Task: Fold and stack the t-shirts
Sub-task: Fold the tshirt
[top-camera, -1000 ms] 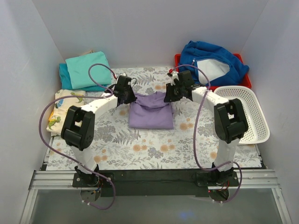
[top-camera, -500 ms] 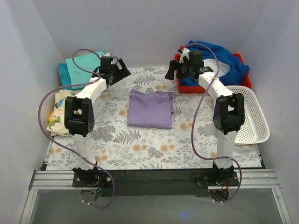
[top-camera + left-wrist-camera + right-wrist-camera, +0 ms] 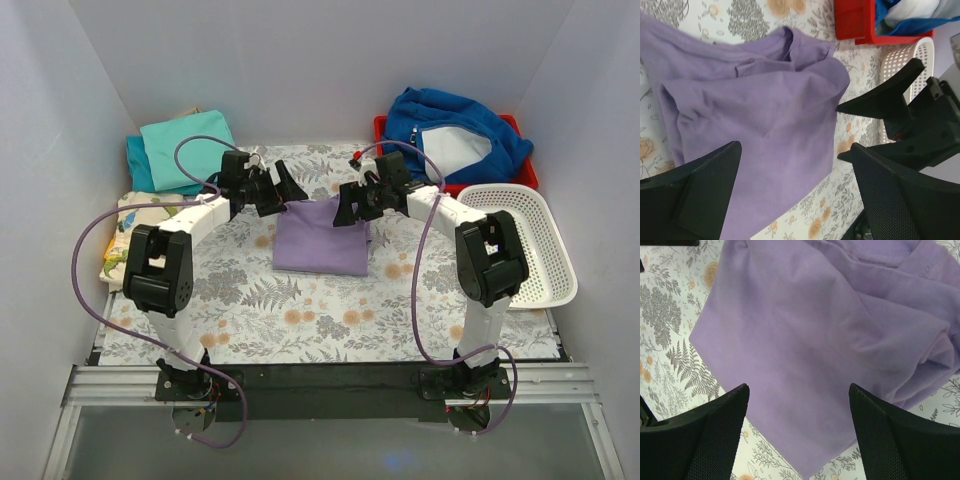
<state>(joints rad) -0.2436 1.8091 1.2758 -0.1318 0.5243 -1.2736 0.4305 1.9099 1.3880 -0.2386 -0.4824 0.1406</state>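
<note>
Purple t-shirt (image 3: 322, 240) folded flat on flowery table (image 3: 300, 315). Left gripper (image 3: 291, 184) and right gripper (image 3: 343, 205) over its far edge, jaws wide apart.

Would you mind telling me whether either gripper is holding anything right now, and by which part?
Nothing is held: the left gripper and right gripper both hang open over the purple shirt's far edge.
</note>
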